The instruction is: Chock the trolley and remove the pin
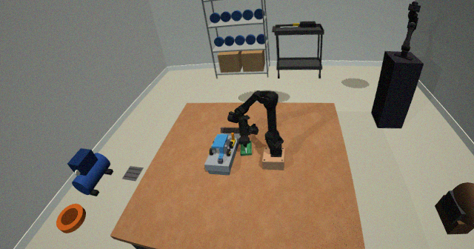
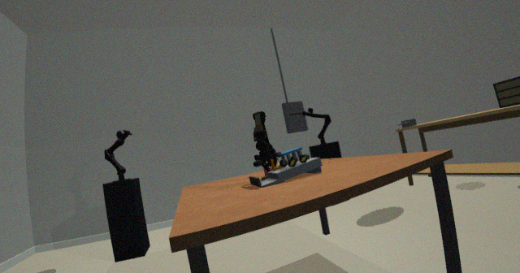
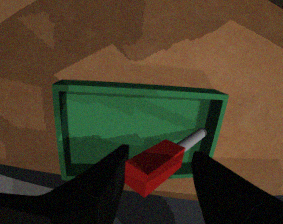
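My gripper [image 3: 161, 155] [image 1: 244, 144] is part-way open, low over the green tray [image 3: 142, 88] [image 1: 249, 153]. The red-headed stop pin [image 3: 154, 166] lies slantwise between the open fingers, its grey shaft pointing into the tray's right side. Its head is close to the left finger, with a small gap to the right one. Whether it rests on the tray is unclear. The blue trolley [image 1: 221, 141] [image 2: 291, 152] stands on the grey ramp [image 1: 218, 167] [image 2: 296, 172]. The yellow chock [image 1: 232, 140] with its orange handle is at the downhill side of a trolley wheel; contact is too small to tell.
The ramp stands close beside the tray. A dark end stop [image 1: 227, 130] [image 2: 255, 180] is at the ramp's low end. The arm's base block [image 1: 273, 164] is on the tray's other side. All stand on the brown table top [image 1: 289, 204] [image 2: 227, 208].
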Robot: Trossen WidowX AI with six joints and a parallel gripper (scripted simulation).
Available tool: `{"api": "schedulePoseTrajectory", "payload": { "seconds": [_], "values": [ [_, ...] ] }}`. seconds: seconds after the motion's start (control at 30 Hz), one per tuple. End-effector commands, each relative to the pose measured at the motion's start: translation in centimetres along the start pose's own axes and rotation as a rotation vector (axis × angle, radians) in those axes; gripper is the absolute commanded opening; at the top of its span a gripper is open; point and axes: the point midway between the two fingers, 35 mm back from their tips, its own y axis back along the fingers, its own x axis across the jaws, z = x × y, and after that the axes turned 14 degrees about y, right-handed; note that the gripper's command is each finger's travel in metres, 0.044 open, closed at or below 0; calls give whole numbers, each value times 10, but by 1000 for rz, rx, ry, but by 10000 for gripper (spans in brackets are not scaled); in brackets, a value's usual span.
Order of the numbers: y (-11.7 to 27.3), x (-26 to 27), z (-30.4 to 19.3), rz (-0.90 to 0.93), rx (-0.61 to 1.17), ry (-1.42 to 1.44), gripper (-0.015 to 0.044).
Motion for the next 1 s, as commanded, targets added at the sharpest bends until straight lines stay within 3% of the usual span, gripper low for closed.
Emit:
{"api": "schedulePoseTrajectory", "payload": {
  "seconds": [0.0, 0.97],
  "values": [
    [-1, 3, 0, 0, 0, 4, 190],
    [-11, 19, 3, 2, -1, 4, 190]
  ]
}}
